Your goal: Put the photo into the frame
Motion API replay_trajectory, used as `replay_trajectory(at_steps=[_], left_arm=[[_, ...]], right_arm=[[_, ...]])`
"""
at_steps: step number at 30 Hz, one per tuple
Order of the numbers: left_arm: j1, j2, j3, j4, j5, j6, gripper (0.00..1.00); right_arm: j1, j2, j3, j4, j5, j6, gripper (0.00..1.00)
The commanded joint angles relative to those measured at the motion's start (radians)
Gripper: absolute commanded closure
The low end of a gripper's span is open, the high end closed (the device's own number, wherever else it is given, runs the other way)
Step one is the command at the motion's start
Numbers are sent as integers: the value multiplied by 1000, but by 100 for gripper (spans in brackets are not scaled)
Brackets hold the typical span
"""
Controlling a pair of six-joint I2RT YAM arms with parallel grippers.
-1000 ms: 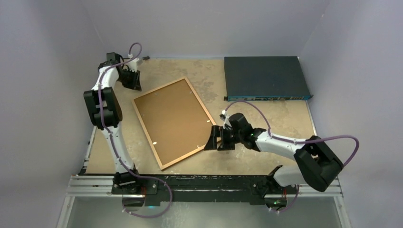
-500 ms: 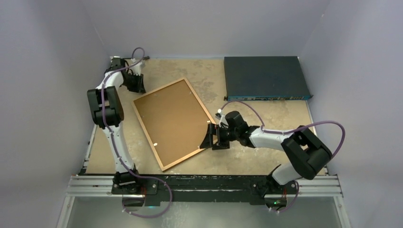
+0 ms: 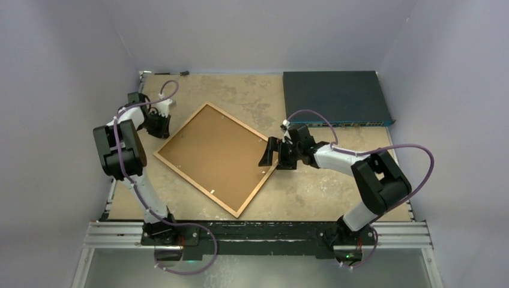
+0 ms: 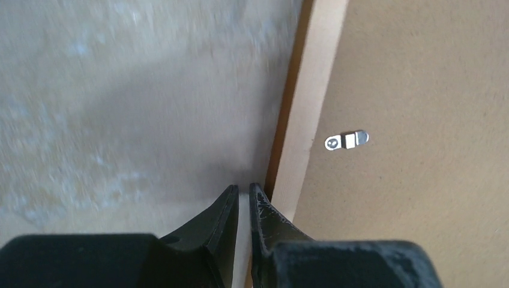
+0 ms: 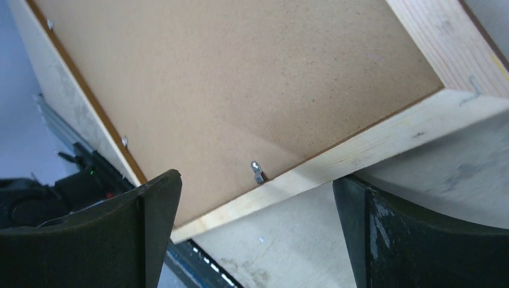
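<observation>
My left arm (image 3: 117, 147) and right arm (image 3: 378, 183) are white tubes with chunky black joint housings, a purple cable (image 3: 306, 111) looping along each; I see scuffed black tapered fingers (image 4: 216, 231).

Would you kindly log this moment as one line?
frame: back up, backing board in | photo: unseen | left gripper: nearly shut, beside frame | right gripper: open, at frame edge

Soft, even light is falling from overhead onto my bench (image 3: 312, 192); my left pincer (image 4: 243, 188) is casting a faint shadow ahead, where the bench is showing blurred.
</observation>
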Motion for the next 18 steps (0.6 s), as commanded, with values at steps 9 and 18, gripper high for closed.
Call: replay_trajectory(at_steps=[9, 18], left_arm=[[17, -147, -377, -202, 39, 200, 90], [16, -207, -457, -205, 25, 231, 88]], right_arm=[[-1, 217, 353, 11, 41, -118, 2], [16, 136, 427, -90, 278, -163, 2]])
